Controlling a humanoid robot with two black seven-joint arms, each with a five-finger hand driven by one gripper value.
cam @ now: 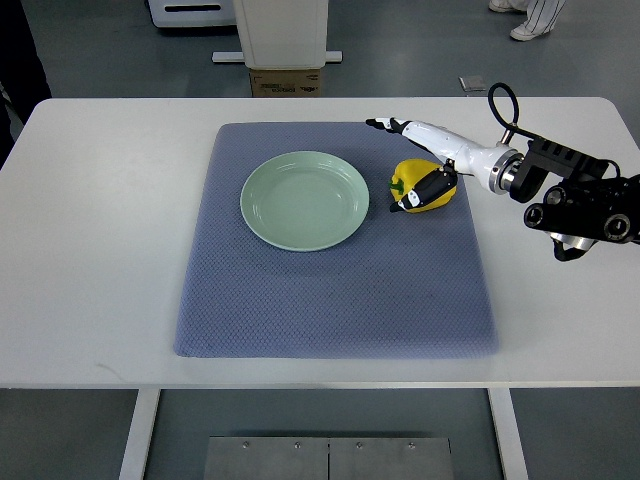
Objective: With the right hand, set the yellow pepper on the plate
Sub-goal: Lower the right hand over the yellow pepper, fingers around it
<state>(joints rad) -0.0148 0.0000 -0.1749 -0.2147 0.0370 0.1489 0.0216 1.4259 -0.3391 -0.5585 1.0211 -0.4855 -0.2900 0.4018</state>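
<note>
A yellow pepper [417, 177] with a green stem lies on the blue mat [335, 290], just right of the pale green plate [304, 199], which holds nothing. My right hand [412, 160] reaches in from the right edge and sits over the pepper. Its white fingers [400, 127] stretch out past the pepper's far side, and a black-tipped thumb [425, 190] lies across the pepper's near side. The fingers are spread, not closed around it. The pepper rests on the mat, a small gap from the plate's rim.
The mat covers the middle of a white table [100, 250]. Beyond the far edge stand a cardboard box [285, 82] and a white pedestal [285, 30]. A person's shoes [530, 25] show at the top right.
</note>
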